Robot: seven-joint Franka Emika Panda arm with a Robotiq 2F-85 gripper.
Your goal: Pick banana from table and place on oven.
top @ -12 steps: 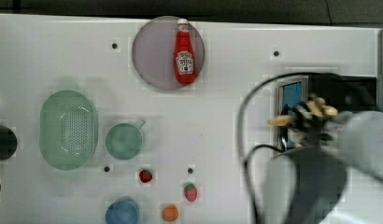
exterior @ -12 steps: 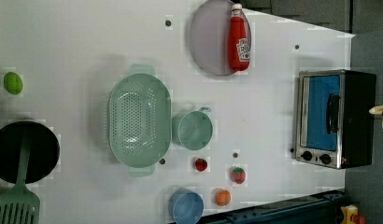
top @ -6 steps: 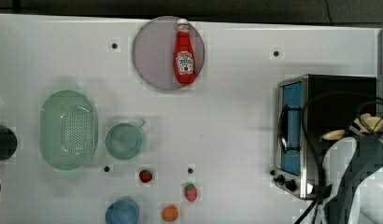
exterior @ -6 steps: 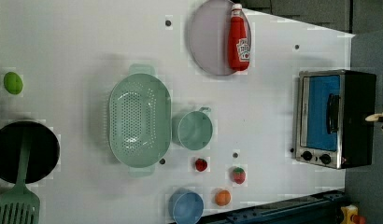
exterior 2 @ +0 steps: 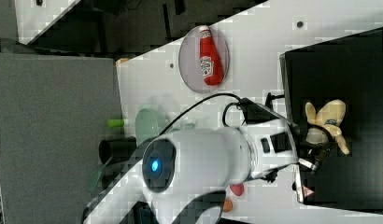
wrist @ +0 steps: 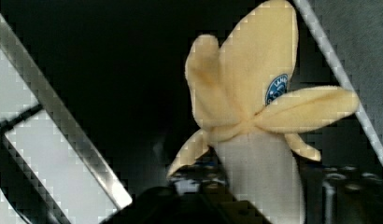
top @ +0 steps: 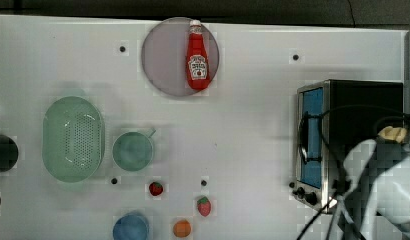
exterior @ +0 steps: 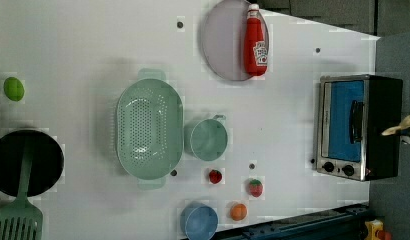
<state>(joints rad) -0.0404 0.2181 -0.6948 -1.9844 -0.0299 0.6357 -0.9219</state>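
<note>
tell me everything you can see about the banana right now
The banana looks like a soft plush toy: pale yellow fabric peel flaps spread open around a whitish inner fruit, with a small round blue sticker on one flap. It sits over the black top of the oven, at the gripper; whether it rests on that top or is held just above it cannot be told.

Top and left views overhead, sharing the oven; wrist view close

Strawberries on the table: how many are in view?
2. One strawberry lies near the teal cup; the other strawberry sits to the top view's right, beside the orange fruit. None seems hidden.
</note>
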